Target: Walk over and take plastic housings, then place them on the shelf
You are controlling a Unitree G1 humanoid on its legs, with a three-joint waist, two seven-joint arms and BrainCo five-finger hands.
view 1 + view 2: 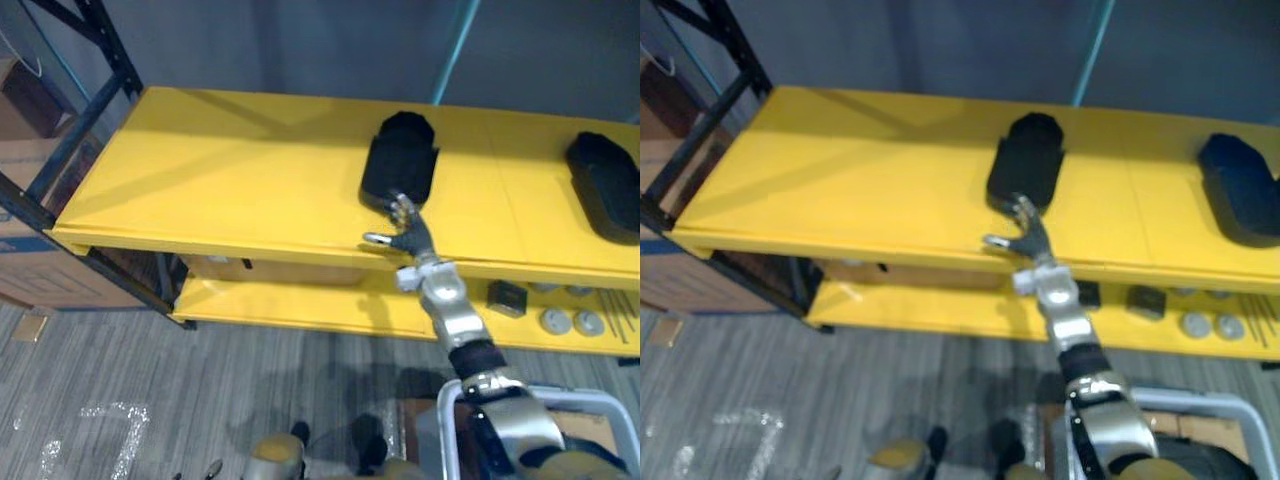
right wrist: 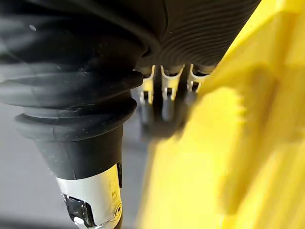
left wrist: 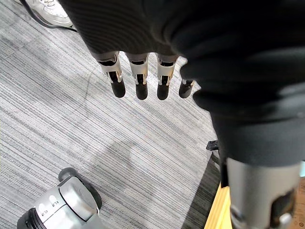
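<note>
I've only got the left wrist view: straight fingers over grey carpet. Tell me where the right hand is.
Observer: The right hand is at the front edge of the yellow top shelf, fingertips at the near end of a black plastic housing.
Operator: Tell me whether it grips it.
Observer: It looks not: fingers straight, thumb spread aside, off the housing.
Operator: Report any other housings.
Observer: A second housing lies flat further along the same shelf, toward the robot's right.
</note>
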